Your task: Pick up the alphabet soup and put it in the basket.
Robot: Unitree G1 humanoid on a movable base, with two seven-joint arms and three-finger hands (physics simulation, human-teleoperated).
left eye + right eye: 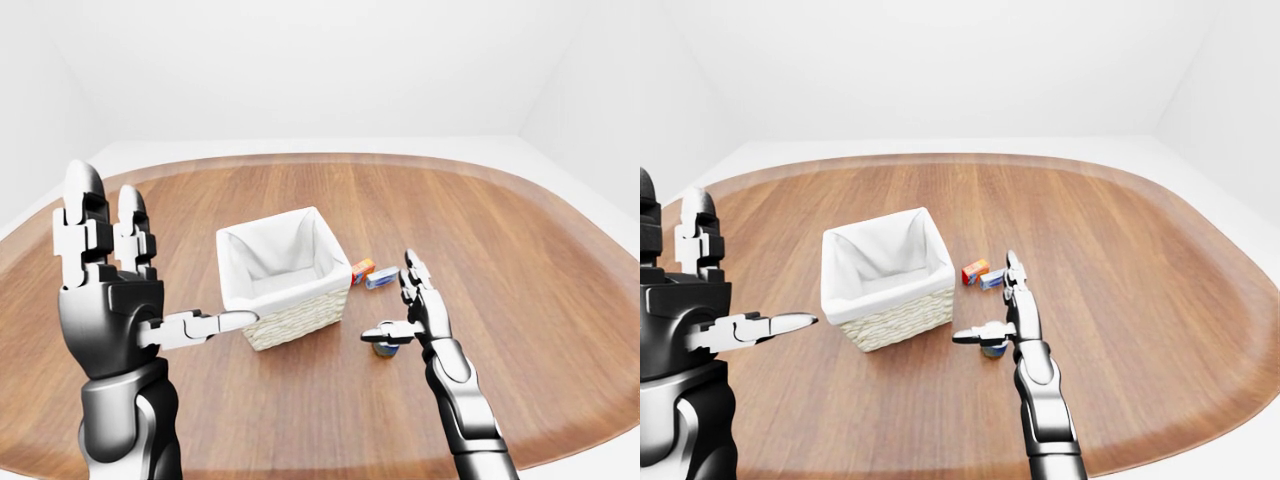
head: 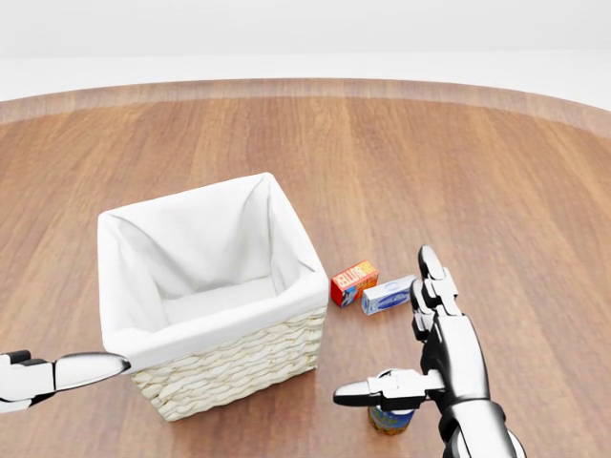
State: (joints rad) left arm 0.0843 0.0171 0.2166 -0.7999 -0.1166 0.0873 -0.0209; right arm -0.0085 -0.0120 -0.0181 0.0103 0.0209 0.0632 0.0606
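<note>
1 round tin alphabet soup [image 2: 391, 418] under splayed right hand [image 2: 434, 358]; woven cloth-lined basket [image 2: 212, 298].

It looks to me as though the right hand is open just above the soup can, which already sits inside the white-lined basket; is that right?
Not quite. The right hand is open just above the soup can, but the can stands on the wooden table, outside the white-lined basket and to its right. The head view shows the basket's lining with nothing in it.
</note>
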